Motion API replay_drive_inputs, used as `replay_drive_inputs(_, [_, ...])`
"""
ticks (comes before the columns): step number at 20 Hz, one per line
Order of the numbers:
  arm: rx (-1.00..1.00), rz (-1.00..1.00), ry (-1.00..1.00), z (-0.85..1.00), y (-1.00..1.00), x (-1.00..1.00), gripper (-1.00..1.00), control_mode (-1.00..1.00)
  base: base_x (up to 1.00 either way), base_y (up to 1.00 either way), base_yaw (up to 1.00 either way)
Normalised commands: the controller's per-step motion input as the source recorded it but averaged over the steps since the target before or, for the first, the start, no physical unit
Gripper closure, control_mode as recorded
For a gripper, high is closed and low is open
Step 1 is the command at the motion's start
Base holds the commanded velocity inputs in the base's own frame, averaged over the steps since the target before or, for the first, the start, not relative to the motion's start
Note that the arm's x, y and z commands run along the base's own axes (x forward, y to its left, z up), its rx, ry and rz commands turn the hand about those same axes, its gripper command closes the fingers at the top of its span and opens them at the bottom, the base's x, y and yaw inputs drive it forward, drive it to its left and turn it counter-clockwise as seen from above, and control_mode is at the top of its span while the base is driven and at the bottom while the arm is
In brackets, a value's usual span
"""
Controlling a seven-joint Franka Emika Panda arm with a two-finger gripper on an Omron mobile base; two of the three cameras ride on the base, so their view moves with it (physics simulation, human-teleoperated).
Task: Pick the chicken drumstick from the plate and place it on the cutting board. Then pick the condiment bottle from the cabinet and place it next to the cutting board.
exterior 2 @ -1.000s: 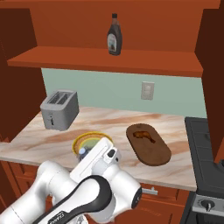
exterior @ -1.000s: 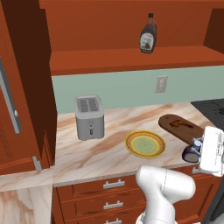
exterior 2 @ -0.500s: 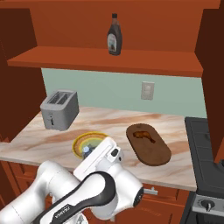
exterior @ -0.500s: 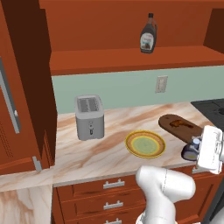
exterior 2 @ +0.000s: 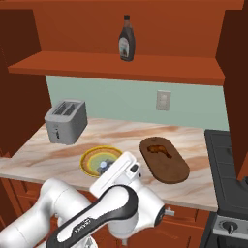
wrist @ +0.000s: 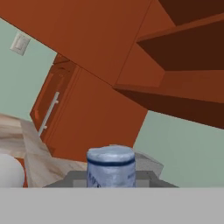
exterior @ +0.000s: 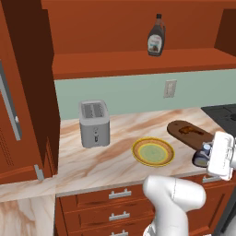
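Observation:
My gripper is shut on the condiment bottle, a squat dark blue bottle held roughly upright near the counter's front edge, between the plate and the cutting board. Its light blue cap sits between my fingertips in the hand view, and it shows beside the hand in the right base view. The chicken drumstick lies on the far end of the cutting board. The yellow plate has nothing on it. The cabinet hangs above the counter.
A taller brown bottle stands on the cabinet shelf. A silver toaster sits at the counter's left. A stove borders the counter on the right. Drawers with metal handles run below the front edge.
My hand with the bottle has shifted slightly along the counter front toward the cutting board. Nothing else has moved.

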Motion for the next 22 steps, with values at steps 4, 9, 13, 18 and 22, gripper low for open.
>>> replay_drive_inputs(4, [0.0,0.0,-0.01,-0.1,-0.1,0.23,1.0,-1.0,0.0,0.0,0.0])
replay_drive_inputs(9, [0.0,0.0,-0.01,-0.12,-0.08,0.25,1.0,-1.0,0.0,0.0,0.0])
replay_drive_inputs(13, [0.0,0.0,-0.01,-0.14,-0.07,0.25,1.0,-1.0,0.0,0.0,0.0])
replay_drive_inputs(18, [0.0,0.0,-0.01,-0.21,-0.09,0.18,1.0,-1.0,0.0,0.0,0.0])
replay_drive_inputs(22, [0.0,0.0,0.0,-0.25,-0.09,0.13,1.0,-1.0,0.0,0.0,0.0])
